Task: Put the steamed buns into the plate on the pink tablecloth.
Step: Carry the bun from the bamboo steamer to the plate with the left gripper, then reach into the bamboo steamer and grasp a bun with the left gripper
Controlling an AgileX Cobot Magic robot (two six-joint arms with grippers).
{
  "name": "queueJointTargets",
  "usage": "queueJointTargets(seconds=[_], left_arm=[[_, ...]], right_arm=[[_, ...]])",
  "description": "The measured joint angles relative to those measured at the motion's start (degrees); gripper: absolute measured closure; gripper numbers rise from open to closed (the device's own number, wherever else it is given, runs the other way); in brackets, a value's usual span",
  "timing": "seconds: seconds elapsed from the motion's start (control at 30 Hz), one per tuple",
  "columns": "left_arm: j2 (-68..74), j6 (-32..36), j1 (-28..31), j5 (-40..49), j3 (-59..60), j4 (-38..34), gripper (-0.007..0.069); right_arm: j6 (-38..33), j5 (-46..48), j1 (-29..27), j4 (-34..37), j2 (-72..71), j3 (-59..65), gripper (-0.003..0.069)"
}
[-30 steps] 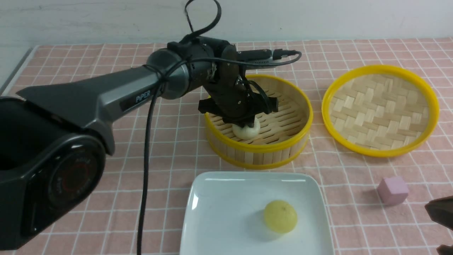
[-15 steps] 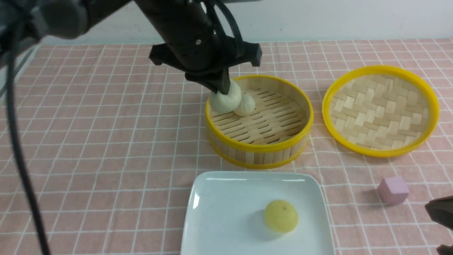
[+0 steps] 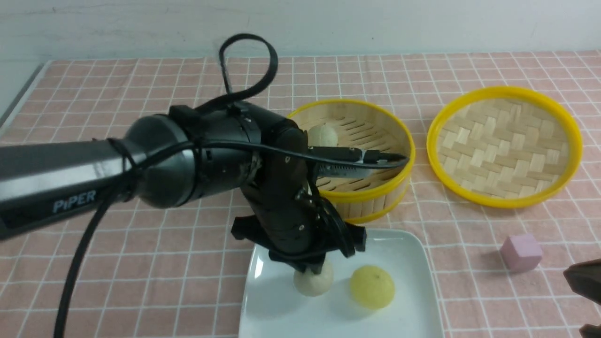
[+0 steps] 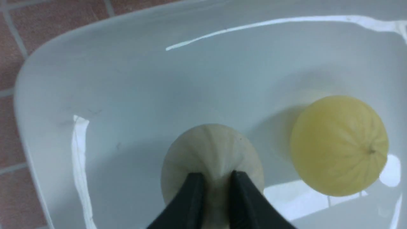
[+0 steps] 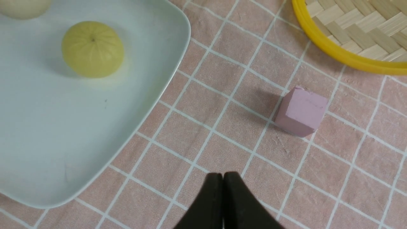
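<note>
"PiPER" (image 3: 74,201) lettering on left arm (image 3: 155,164)

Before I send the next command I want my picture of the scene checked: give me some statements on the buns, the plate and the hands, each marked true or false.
1. The yellow bun lies on the white plate. True.
2. No bun is left in the steamer. False: a pale bun sits in it.
3. The left hand is at the pale bun over the plate. True.
4. The pink cube is on the plate. False: it stands on the pink tablecloth, beside the plate.
5. The right hand is holding the woven lid. False: it holds nothing.
</note>
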Motion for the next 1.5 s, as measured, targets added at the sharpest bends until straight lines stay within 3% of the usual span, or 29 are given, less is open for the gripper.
queueJointTargets(seconds=[0.03, 0.07, 0.17, 0.27, 0.37, 0.43, 0.53, 0.67, 0.77, 0.83, 1.0, 1.17, 1.23, 1.4, 1.5], left_arm=[[0.24, -0.44, 0.00, -0.80, 0.00, -0.06, 0.0377], [0.24, -0.44, 0.00, -0.85, 0.00, -0.06, 0.0368], [-0.30, -2.91, 0.00, -1.12, -0.17, -0.31, 0.0233], [-0.52, -5.36, 0.00, -0.41, -2.81, 0.63, 0.0195], [-0.26, -7.30, 0.58, 1.39, -6.63, 1.73, 0.0251], [1.36, -8.14, 2.57, 4.32, -13.47, 3.03, 0.0418], [5.44, -6.93, 6.09, 6.91, -22.32, 3.08, 0.0582], [12.25, -4.32, 9.32, 8.68, -33.26, 2.13, 0.0602], [15.76, -3.24, 9.80, 10.05, -38.56, 1.87, 0.0561], [20.23, -2.48, 9.72, 11.17, -44.85, 1.81, 0.0445], [26.21, -2.77, 9.67, 9.17, -50.51, 6.88, 0.0265], [29.79, -5.45, 9.67, 4.84, -50.84, 12.74, 0.0231], [31.98, -7.66, 9.67, 3.08, -50.84, 14.95, 0.0281], [33.19, -9.39, 9.67, 4.01, -51.03, 15.39, 0.0544], [31.51, -8.47, 9.67, 6.11, -51.22, 13.96, 0.0593]], right_arm=[[0.00, 0.00, 0.00, 0.00, 0.00, 0.00, 0.0632], [0.00, 0.00, 0.00, 0.00, 0.00, 0.00, 0.0632], [0.05, 0.00, 0.00, 0.00, 0.00, 0.00, 0.0626], [0.05, -0.05, 0.00, 0.00, 0.00, 0.00, 0.0623], [0.05, -0.05, 0.00, 0.00, 0.00, 0.00, 0.0622], [0.05, -0.05, 0.00, 0.10, 0.00, 0.00, 0.0621], [0.05, -0.05, 0.00, 0.20, 0.00, 0.00, 0.0615], [0.05, -0.05, 0.00, 0.48, 0.00, 0.00, 0.0612], [0.05, -0.18, 0.00, 0.61, 0.00, 0.00, 0.0610], [0.05, -0.79, 0.00, 0.61, 0.00, 0.00, 0.0608], [0.05, -1.36, 0.00, 0.87, 0.00, 0.00, 0.0602], [0.05, -1.36, 0.00, 0.87, 0.00, 0.00, 0.0597], [0.05, -1.36, 0.00, 0.87, 0.00, 0.00, 0.0597], [0.05, -1.36, 0.00, 0.87, 0.00, 0.00, 0.0597], [0.05, -1.36, 0.00, 0.87, 0.00, 0.00, 0.0597]])
